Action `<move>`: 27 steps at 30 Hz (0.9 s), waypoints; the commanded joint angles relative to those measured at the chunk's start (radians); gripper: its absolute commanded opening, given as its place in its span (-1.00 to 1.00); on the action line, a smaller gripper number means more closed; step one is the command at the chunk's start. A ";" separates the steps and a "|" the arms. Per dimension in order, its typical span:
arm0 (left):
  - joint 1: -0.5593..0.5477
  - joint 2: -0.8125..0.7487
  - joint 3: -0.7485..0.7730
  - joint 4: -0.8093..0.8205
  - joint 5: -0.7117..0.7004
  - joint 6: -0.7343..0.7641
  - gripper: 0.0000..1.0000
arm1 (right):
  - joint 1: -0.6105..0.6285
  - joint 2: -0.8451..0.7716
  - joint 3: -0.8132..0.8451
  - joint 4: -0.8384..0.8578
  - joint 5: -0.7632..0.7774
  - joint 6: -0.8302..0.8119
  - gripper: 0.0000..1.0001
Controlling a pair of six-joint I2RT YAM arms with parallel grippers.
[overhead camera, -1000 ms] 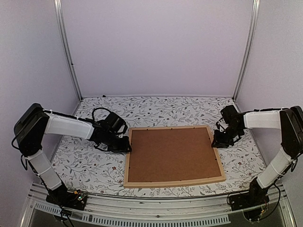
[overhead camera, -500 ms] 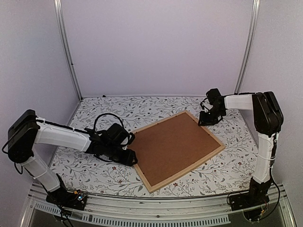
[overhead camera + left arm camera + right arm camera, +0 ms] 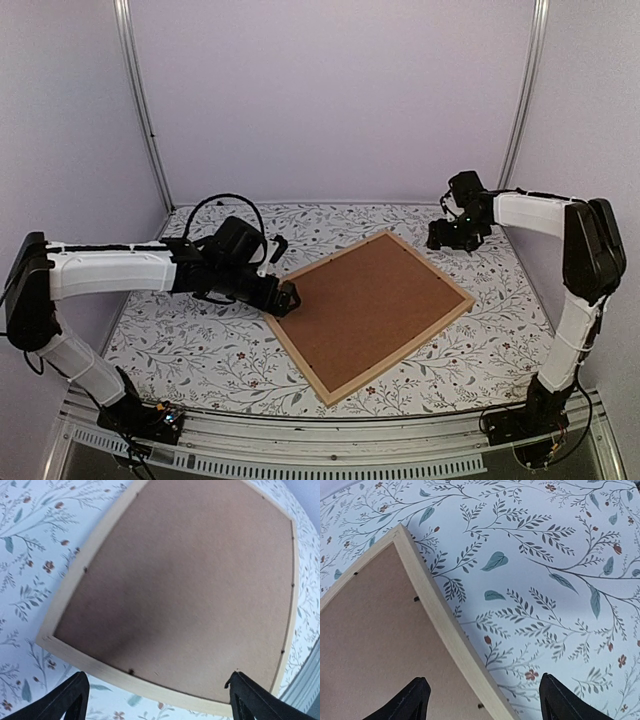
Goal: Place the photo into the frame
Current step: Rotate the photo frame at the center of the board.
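Diagonally, the frame [image 3: 401, 352] lies between the left gripper [image 3: 287, 300] and right gripper [image 3: 446, 241], both spread wide and holding nothing.

Soft, even light fills the space, probably from overhead, with hardly a shadow anywhere. Both wrist views bow straight lines near their edges. The frame [image 3: 76, 572] looks smeared in the left one, crisper in the right.
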 commanded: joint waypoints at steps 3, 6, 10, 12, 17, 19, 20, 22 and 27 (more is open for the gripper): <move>0.164 0.154 0.139 0.061 0.031 0.170 0.99 | -0.002 -0.295 -0.267 0.006 -0.114 0.116 0.72; 0.206 0.267 0.244 0.070 0.057 0.241 0.99 | -0.001 -0.417 -0.425 0.051 -0.189 0.188 0.81; 0.245 0.415 0.366 0.074 0.136 0.270 0.99 | 0.005 -0.534 -0.602 0.074 -0.226 0.270 0.86; 0.254 0.484 0.410 0.082 0.180 0.278 0.99 | 0.007 -0.581 -0.663 0.072 -0.231 0.300 0.87; 0.255 0.599 0.509 0.068 0.227 0.293 0.99 | 0.012 -0.678 -0.784 0.090 -0.266 0.387 0.87; 0.257 0.637 0.546 0.057 0.221 0.285 0.99 | 0.013 -0.681 -0.816 0.109 -0.272 0.406 0.87; 0.259 0.651 0.559 0.052 0.228 0.283 0.99 | 0.013 -0.673 -0.826 0.122 -0.278 0.415 0.87; 0.260 0.674 0.573 0.045 0.250 0.277 0.96 | 0.014 -0.655 -0.838 0.151 -0.290 0.421 0.86; 0.260 0.692 0.553 0.045 0.311 0.259 0.83 | 0.012 -0.591 -0.824 0.224 -0.324 0.429 0.85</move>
